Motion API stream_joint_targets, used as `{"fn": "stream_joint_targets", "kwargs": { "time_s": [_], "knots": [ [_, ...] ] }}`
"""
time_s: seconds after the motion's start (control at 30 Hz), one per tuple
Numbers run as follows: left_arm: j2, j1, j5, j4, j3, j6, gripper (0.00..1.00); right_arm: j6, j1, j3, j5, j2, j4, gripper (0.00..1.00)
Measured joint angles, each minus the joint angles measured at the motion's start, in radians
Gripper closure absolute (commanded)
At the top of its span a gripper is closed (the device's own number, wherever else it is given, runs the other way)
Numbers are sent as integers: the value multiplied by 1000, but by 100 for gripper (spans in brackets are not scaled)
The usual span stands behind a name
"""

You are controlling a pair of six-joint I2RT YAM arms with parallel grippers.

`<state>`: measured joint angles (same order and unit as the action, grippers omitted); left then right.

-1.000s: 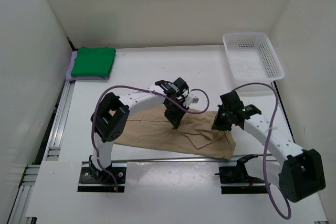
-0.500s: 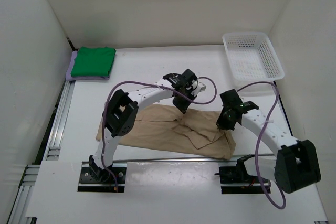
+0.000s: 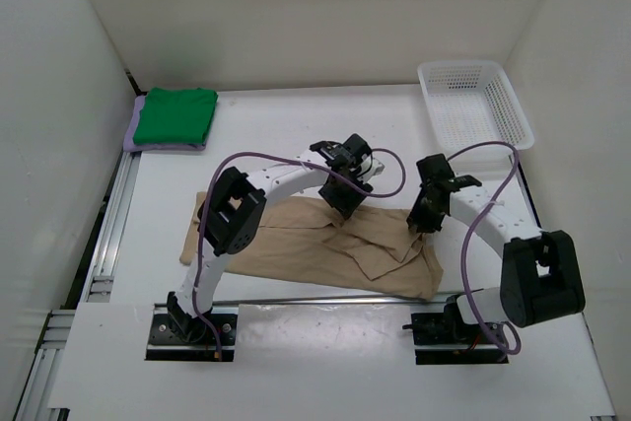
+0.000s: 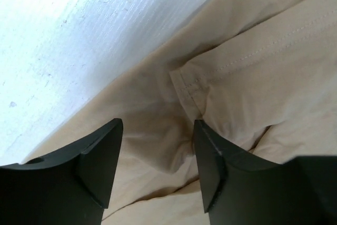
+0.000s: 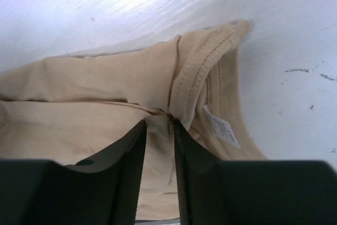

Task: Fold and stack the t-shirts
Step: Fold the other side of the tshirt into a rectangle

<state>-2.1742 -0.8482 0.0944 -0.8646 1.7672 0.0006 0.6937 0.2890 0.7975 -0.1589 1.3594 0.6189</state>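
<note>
Beige t-shirt [image 3: 296,248] collar edge [image 5: 202,61] under right gripper [image 5: 159,125], barely parted | left gripper [image 4: 157,130] spread, empty

So: tan-beige shirt [image 3: 296,248] with same-colour stitching (little white tag [image 5: 221,126] by the collar), bright green shirt [image 3: 175,115], lavender shirt [image 3: 129,133], white grid-mesh basket [image 3: 473,105], plain white table [image 3: 286,135].

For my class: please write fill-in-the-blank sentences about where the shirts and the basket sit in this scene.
1. The green t-shirt lies folded on a ____ t-shirt.
2. The white basket stands in the far ____ corner of the table.
3. The left fingers and right fingers are both over the ____ t-shirt.
Missing: lavender; right; beige.
</note>
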Motion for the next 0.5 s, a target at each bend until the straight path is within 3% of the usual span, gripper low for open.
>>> {"fn": "stream_joint_targets", "kwargs": {
  "time_s": [0.07, 0.2, 0.37, 0.5],
  "knots": [
    [1, 2, -3, -1, 0, 0, 26, -10, -1, 5, 8, 1, 2, 64],
    [35, 15, -6, -2, -8, 2, 2, 0, -1, 4, 16, -94, 16, 64],
    [208, 88, -10, 3, -99, 0, 1, 61, 16, -60, 42, -315, 19, 57],
    [377, 203, -28, 13, -227, 0, 1, 106, 60, -150, 89, -366, 35, 54]
  ]
}}
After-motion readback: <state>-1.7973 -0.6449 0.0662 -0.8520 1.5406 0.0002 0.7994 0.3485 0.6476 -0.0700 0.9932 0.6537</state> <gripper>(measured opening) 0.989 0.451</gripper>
